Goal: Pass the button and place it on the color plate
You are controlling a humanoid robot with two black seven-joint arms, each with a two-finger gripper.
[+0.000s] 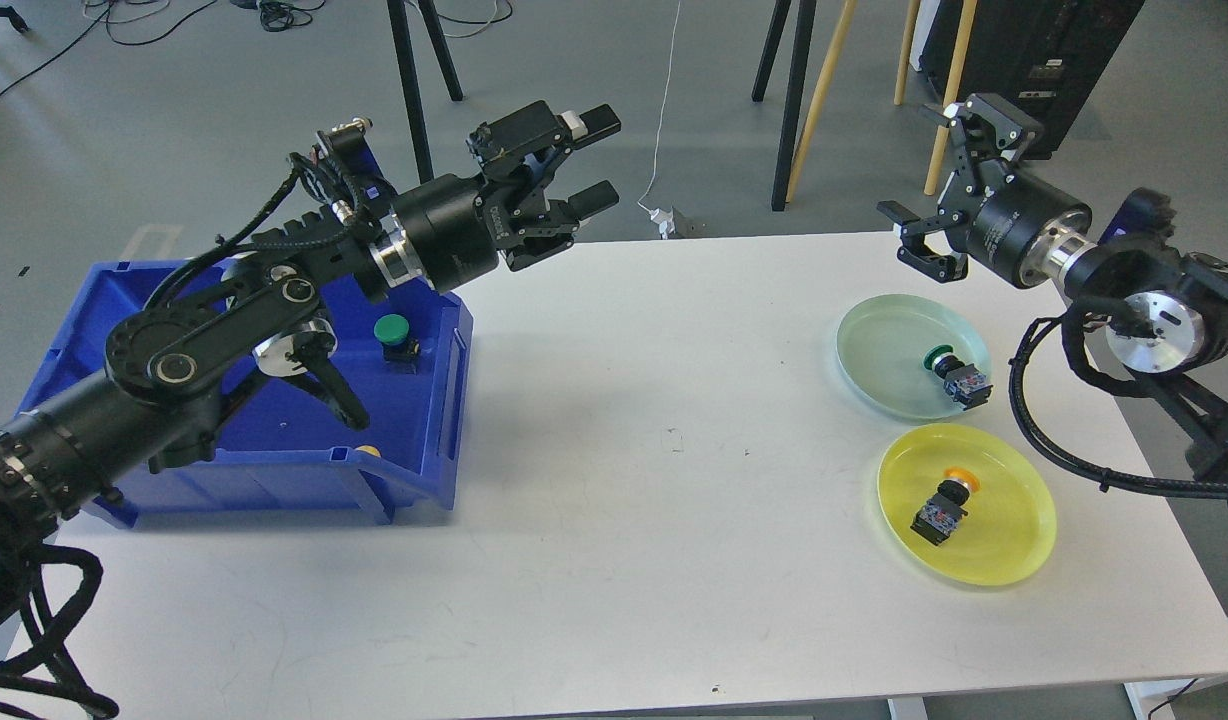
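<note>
A green button (pixel 951 373) lies on the pale green plate (pixel 889 355) at the right. A yellow button (pixel 942 508) lies on the yellow plate (pixel 1004 530) in front of it. Another green button (pixel 394 337) sits in the blue bin (pixel 274 440) at the left, with a bit of a yellow one (pixel 367 451) by the bin's front wall. My left gripper (pixel 596 160) is open and empty, raised above the table's far edge next to the bin. My right gripper (pixel 949 185) is open and empty, raised behind the green plate.
The white table (pixel 624 480) carries the bin at the left and both plates at the right. Stand legs (pixel 414 70) and wooden legs (pixel 824 90) stand on the floor behind the table's far edge.
</note>
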